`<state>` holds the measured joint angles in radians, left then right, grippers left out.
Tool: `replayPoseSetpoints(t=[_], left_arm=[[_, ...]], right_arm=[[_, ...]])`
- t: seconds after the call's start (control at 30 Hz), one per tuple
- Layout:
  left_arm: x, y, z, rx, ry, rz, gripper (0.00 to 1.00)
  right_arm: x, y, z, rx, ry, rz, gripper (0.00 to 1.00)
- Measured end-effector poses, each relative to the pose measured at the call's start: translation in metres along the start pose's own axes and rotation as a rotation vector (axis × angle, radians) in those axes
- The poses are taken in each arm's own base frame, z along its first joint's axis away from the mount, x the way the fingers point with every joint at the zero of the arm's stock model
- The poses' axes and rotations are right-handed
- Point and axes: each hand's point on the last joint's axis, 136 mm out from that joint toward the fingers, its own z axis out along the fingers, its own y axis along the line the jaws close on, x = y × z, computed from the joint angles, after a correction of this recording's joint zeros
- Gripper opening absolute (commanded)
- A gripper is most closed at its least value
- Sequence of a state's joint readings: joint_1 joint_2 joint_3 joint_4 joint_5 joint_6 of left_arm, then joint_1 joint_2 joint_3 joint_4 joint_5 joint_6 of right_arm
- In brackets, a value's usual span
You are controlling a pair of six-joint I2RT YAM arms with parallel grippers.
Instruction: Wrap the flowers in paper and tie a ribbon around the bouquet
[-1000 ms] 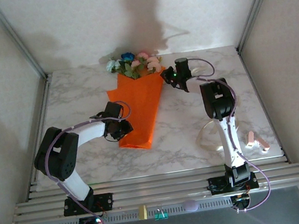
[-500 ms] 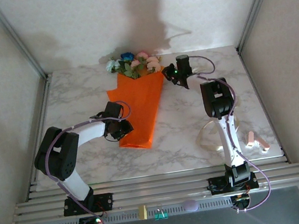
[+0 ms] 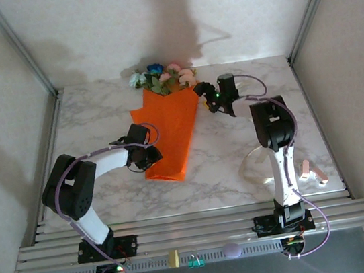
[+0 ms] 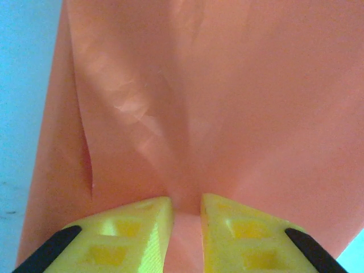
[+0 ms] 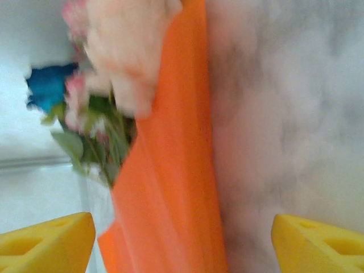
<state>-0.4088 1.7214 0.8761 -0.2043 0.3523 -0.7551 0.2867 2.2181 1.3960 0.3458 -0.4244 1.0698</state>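
From above, the right tool [image 3: 208,97] has just let go: its jaws, pressed together a moment ago, now stand apart, and it has pulled slightly off the upper corner of the paper [image 3: 171,131] that lies just ahead of it. The flowers [image 3: 160,78] poke out of the wrap's wide end, beyond and beside that tool. The left tool [image 3: 151,156] has not shifted and sits at the narrow end's edge. I judge that the fold on the right tool's side is finished and must now hold by itself, with only the far tool pinning the cone. A pale loop on the tabletop [image 3: 226,161], well behind the right tool, may be the ribbon [image 3: 248,166], but it is too faint to be sure.

In the left wrist view, the left tool [image 4: 186,207] is clamped on a pinch of paper [image 4: 227,102] that rises between its yellow jaws, with creases fanning away ahead. The stems, if they reach this far, are hidden under the sheet.

In the right wrist view, the right tool [image 5: 182,227] has its jaws spread to either side with nothing between them. The paper [image 5: 176,170] edge runs straight ahead, the flowers [image 5: 114,68] are on one side of it and the bare tabletop [image 5: 273,102] on the other. Motion blur smears the blooms, so I cannot tell whether the edge lies flat.
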Motion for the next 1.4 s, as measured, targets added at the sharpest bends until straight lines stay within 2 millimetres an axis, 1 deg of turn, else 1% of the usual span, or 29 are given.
replayPoseSetpoints(t=[0.07, 0.1, 0.23, 0.3, 0.33, 0.37, 0.4, 0.47, 0.53, 0.57, 0.63, 0.73, 0.77, 0.8, 0.9, 0.93, 0.97, 1.0, 1.03, 1.07, 1.13, 1.3, 1.4], left_arm=[[0.000, 0.000, 0.000, 0.002, -0.001, 0.001, 0.23], [0.000, 0.000, 0.000, 0.003, -0.002, 0.001, 0.23], [0.000, 0.000, 0.000, 0.006, -0.005, 0.002, 0.23], [0.000, 0.000, 0.000, 0.006, -0.005, 0.002, 0.23], [0.000, 0.000, 0.000, 0.007, -0.005, 0.002, 0.23], [0.000, 0.000, 0.000, 0.007, -0.005, 0.003, 0.23], [0.000, 0.000, 0.000, 0.007, -0.006, 0.003, 0.23], [0.000, 0.000, 0.000, 0.008, -0.006, 0.006, 0.23], [0.000, 0.000, 0.000, 0.008, -0.006, 0.008, 0.23], [0.000, -0.001, 0.000, 0.008, -0.006, 0.011, 0.23], [-0.001, -0.001, 0.000, 0.010, -0.008, 0.016, 0.23], [0.000, -0.001, 0.000, 0.013, -0.008, 0.025, 0.23], [0.000, -0.001, 0.000, 0.014, -0.008, 0.027, 0.23], [0.000, -0.001, 0.000, 0.014, -0.008, 0.030, 0.23], [0.000, -0.001, 0.001, 0.016, -0.009, 0.035, 0.23], [-0.001, -0.001, 0.001, 0.016, -0.009, 0.038, 0.23], [0.000, -0.001, 0.001, 0.016, -0.009, 0.039, 0.23], [0.000, -0.001, 0.001, 0.017, -0.010, 0.042, 0.23], [-0.001, -0.002, 0.001, 0.018, -0.010, 0.044, 0.23], [-0.001, -0.002, 0.001, 0.018, -0.010, 0.046, 0.23], [0.000, -0.001, 0.001, 0.019, -0.010, 0.049, 0.23], [0.000, -0.002, 0.001, 0.023, -0.011, 0.051, 0.23], [-0.001, -0.002, 0.001, 0.026, -0.013, 0.053, 0.23]], right_arm=[[0.040, -0.004, -0.013, 0.018, 0.054, 0.006, 0.74], [0.064, -0.005, -0.019, 0.019, 0.081, 0.002, 0.72], [0.154, 0.002, -0.033, 0.012, 0.213, -0.020, 0.65], [0.191, 0.004, -0.039, 0.008, 0.272, -0.022, 0.59], [0.205, 0.002, -0.041, 0.008, 0.282, -0.030, 0.58], [0.215, 0.003, -0.045, 0.008, 0.305, -0.020, 0.57], [0.226, -0.001, -0.049, 0.013, 0.313, -0.019, 0.57], [0.237, -0.004, -0.057, 0.015, 0.321, -0.009, 0.56], [0.244, -0.007, -0.065, 0.021, 0.327, 0.001, 0.54], [0.248, -0.010, -0.070, 0.029, 0.330, 0.006, 0.51], [0.255, -0.014, -0.076, 0.042, 0.338, 0.008, 0.43], [0.263, -0.020, -0.076, 0.067, 0.347, 0.013, 0.22], [0.266, -0.023, -0.076, 0.074, 0.353, 0.014, 0.10], [0.268, -0.025, -0.074, 0.081, 0.354, 0.021, 0.00], [0.269, -0.031, -0.072, 0.087, 0.350, 0.045, 0.00], [0.269, -0.031, -0.072, 0.087, 0.347, 0.047, 0.09], [0.269, -0.032, -0.073, 0.086, 0.343, 0.047, 0.32], [0.269, -0.029, -0.074, 0.075, 0.341, 0.045, 0.49], [0.268, -0.024, -0.075, 0.058, 0.337, 0.042, 0.54], [0.267, -0.018, -0.077, 0.039, 0.332, 0.039, 0.56], [0.271, -0.010, -0.081, 0.017, 0.334, 0.026, 0.56], [0.286, -0.012, -0.083, 0.031, 0.341, 0.015, 0.46], [0.300, -0.014, -0.084, 0.044, 0.356, 0.016, 0.34]])
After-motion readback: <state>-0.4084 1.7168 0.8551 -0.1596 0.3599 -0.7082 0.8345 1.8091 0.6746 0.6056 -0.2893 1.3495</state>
